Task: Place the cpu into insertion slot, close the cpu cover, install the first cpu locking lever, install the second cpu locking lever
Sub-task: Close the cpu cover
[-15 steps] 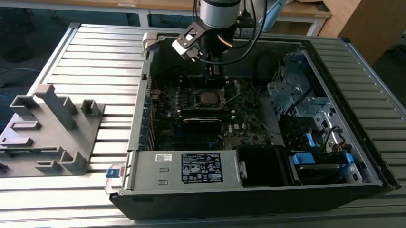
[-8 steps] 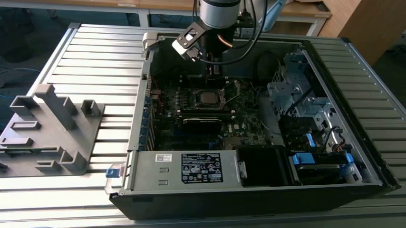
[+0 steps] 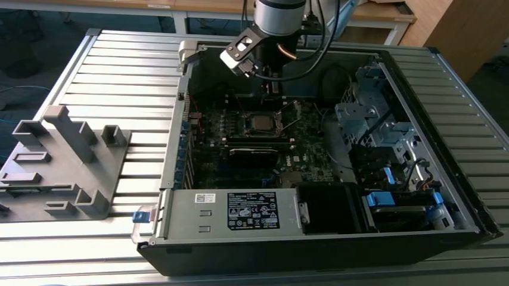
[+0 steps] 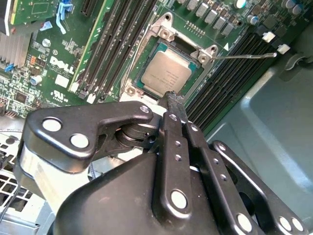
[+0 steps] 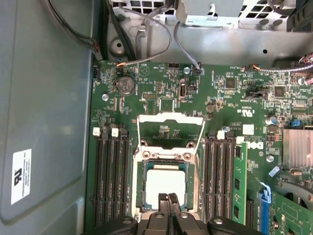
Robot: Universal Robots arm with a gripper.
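Currently the cpu (image 5: 165,183) lies flat inside the slot (image 5: 141,193), which sits about the centre of the exterior frame inside the case (image 3: 318,253). It looks seated square. The cover (image 5: 171,117) is swung open away from the slot, not closed. One lever (image 4: 244,56) sticks out unlatched from a slot corner, across the memory slots (image 4: 230,81). The hand (image 5: 168,198) is clenched, with its fingers pressed together and nothing between them. Its tips are in the air, well clear of the cpu.

Risks:
- Clenched tips dragging sideways on the cpu could skew it in the slot and bend pins.
- The cover coming down on a skewed cpu would jam or scrape it.
- The thin lever could slide off narrow fingertips, or spring back if not hooked under its catch.
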